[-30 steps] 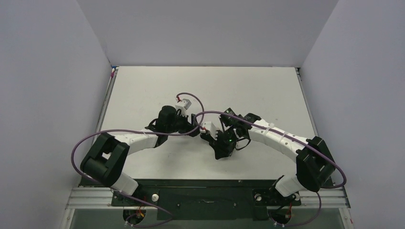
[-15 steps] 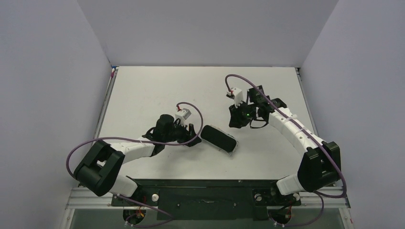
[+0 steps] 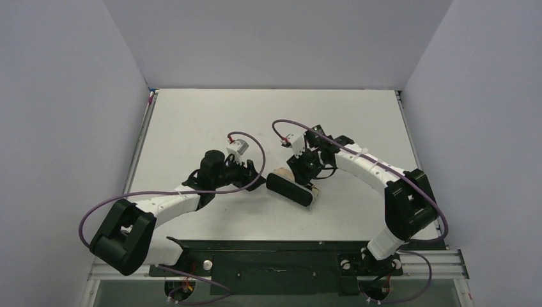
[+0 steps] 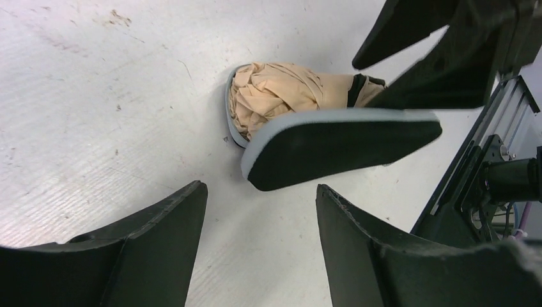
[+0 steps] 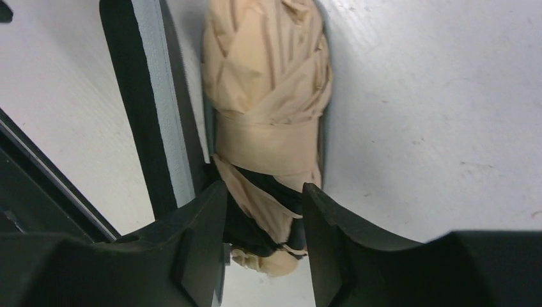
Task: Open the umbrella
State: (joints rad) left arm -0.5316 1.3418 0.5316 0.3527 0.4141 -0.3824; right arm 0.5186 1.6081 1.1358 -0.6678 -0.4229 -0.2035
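The umbrella (image 5: 268, 83) is folded into a peach-tan bundle with a strap round it. It lies in an opened oblong pouch whose black, grey-edged lid (image 5: 150, 102) stands beside it. My right gripper (image 5: 263, 214) is part open over the umbrella's black and tan handle end. In the top view the umbrella (image 3: 280, 174) shows just behind the black lid (image 3: 291, 190), with my right gripper (image 3: 300, 170) over it. My left gripper (image 4: 259, 211) is open and empty, a short way from the lid (image 4: 339, 144) and the umbrella (image 4: 287, 96). It sits left of the pouch (image 3: 254, 171).
The white table (image 3: 192, 121) is walled by grey panels on three sides. The black base rail (image 3: 275, 256) runs along the near edge, close to the pouch. Purple cables (image 3: 246, 137) loop over both wrists.
One second ago both grippers met at the pouch. The right arm then swung away to the back, and has now come back down onto the umbrella, which shows in the opened pouch. The left gripper moved only slightly.
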